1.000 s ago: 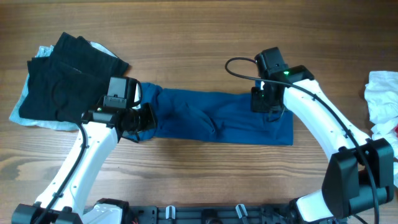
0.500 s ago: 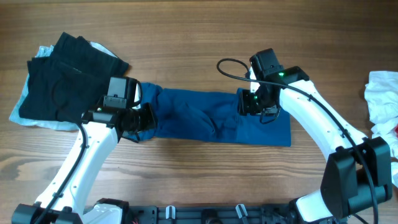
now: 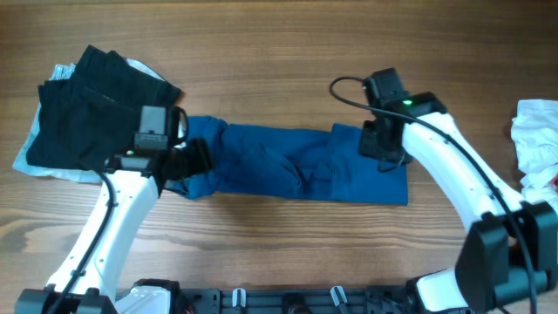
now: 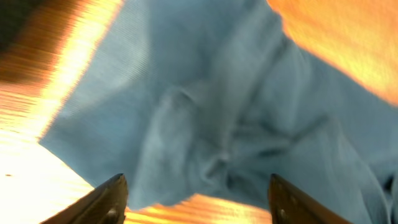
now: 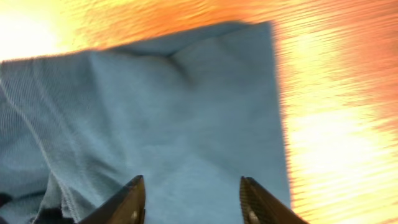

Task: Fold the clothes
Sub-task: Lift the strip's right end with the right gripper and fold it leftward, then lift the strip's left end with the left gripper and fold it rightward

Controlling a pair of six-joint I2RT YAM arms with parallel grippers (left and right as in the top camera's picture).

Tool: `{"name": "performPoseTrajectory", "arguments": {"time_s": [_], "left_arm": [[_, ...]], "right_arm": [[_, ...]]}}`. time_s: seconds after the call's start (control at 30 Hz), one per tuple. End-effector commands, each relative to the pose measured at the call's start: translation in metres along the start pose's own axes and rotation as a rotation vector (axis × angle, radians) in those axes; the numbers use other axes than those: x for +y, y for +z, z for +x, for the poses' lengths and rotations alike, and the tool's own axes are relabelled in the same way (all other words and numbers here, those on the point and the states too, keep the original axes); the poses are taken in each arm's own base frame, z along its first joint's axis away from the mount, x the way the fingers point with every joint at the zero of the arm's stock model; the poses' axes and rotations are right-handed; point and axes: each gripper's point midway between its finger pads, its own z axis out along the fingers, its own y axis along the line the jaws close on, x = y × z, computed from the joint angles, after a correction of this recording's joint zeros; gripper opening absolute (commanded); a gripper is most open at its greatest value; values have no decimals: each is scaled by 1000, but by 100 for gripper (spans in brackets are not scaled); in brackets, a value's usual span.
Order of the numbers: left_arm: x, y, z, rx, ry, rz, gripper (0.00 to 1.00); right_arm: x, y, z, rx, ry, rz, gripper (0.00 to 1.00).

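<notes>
- The deep-blue garment (image 3: pixel 288 170) is lying stretched in a long band across the middle of the wooden table (image 3: pixel 279 52). It is bunched and rumpled at its left end and flatter at its right.
- The left gripper (image 3: pixel 199 161) is hanging over that bunched left end. In the left wrist view, wrinkled blue cloth is filling the space beneath and ahead of it.
- Its fingers (image 4: pixel 112 199) are standing wide apart with nothing pinched between them. Whether the tips are brushing the cloth cannot be told.
- The right gripper (image 3: pixel 379 148) is hanging over the garment's right end, near its far corner. In the right wrist view, the cloth's straight edge and corner are lying just ahead, with bare wood showing to the right.
- Its fingers (image 5: pixel 127 202) are also standing apart. Smooth cloth is lying under the gap, and they are gripping nothing.
- A black garment (image 3: pixel 87 105) is lying at the table's left side on top of a pale blue one (image 3: pixel 35 166), near the deep-blue garment's left end.
- A white-and-red garment (image 3: pixel 536 139) is lying crumpled at the table's right edge, well apart from the right gripper.
</notes>
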Motion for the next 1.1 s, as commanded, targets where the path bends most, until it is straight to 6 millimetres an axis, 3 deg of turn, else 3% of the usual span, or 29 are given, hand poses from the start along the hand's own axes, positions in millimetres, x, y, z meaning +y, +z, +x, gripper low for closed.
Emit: {"name": "performPoseTrajectory", "arguments": {"time_s": [0.0, 0.07, 0.2, 0.3, 0.47, 0.53, 0.6, 0.77, 0.9, 1.07], "left_arm": [[11, 3, -19, -23, 18, 37, 78], [6, 11, -20, -3, 75, 77, 80], [7, 53, -17, 65, 146, 86, 84], [-2, 76, -10, 118, 183, 163, 84], [7, 105, 4, 193, 167, 143, 84], [8, 111, 11, 224, 164, 140, 80], [6, 114, 20, 254, 175, 136, 67], [-9, 112, 32, 285, 210, 162, 9], [-3, 96, 19, 248, 181, 157, 4], [21, 39, -37, 108, 101, 40, 4]], "right_arm": [[-19, -13, -10, -54, 33, 24, 52], [-22, -12, -10, -49, 24, 28, 52], [-22, -12, -7, -38, 23, 29, 53], [-23, -12, -6, -31, 21, 33, 53], [-23, -12, -6, -31, 22, 33, 53], [-23, -12, -6, -32, 22, 33, 53], [-23, -12, -6, -32, 23, 32, 53], [-24, -12, -4, -25, 20, 36, 53], [-24, -12, -3, -23, 20, 38, 53], [-31, -11, -8, -31, 46, 42, 53]]}}
